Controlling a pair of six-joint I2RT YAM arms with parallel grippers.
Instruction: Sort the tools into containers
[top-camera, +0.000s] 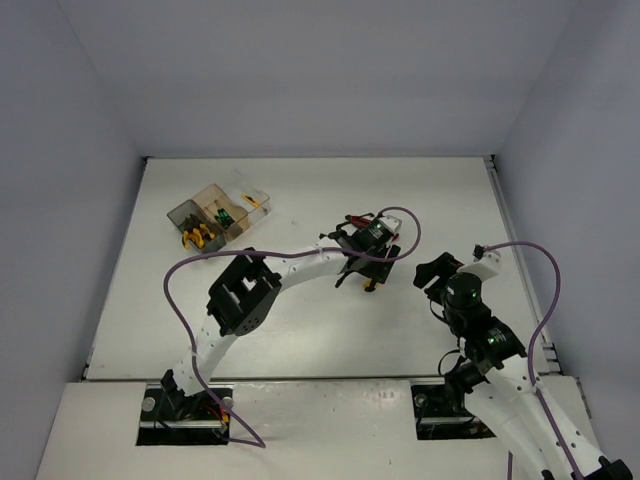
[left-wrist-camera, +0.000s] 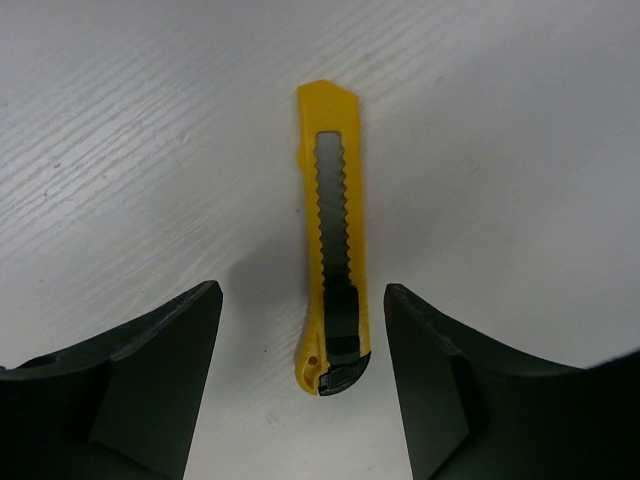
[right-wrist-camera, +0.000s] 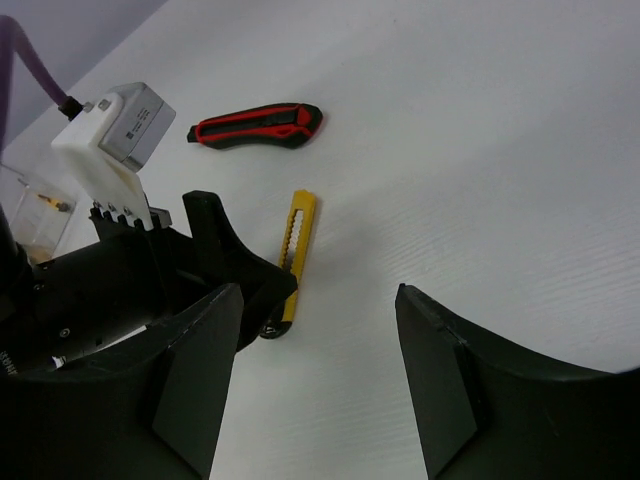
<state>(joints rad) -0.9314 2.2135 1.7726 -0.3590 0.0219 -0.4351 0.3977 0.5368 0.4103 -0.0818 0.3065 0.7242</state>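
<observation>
A yellow utility knife (left-wrist-camera: 335, 240) lies flat on the white table, and my left gripper (left-wrist-camera: 302, 330) hovers over it, open, one finger on each side of its black end. In the top view the left gripper (top-camera: 368, 268) hides most of the knife (top-camera: 371, 285). A red-black utility knife (right-wrist-camera: 256, 125) lies just beyond it. My right gripper (right-wrist-camera: 315, 300) is open and empty, off to the right of the yellow knife (right-wrist-camera: 293, 250); it also shows in the top view (top-camera: 436, 272). The joined bins (top-camera: 215, 212) stand at the far left, holding yellow-handled pliers (top-camera: 197, 238) and other small tools.
The left arm's wrist and white camera block (right-wrist-camera: 115, 135) stand close in front of the right gripper. A purple cable (top-camera: 405, 225) loops above the left wrist. A corner of the clear bin (right-wrist-camera: 25, 215) shows at the left edge of the right wrist view.
</observation>
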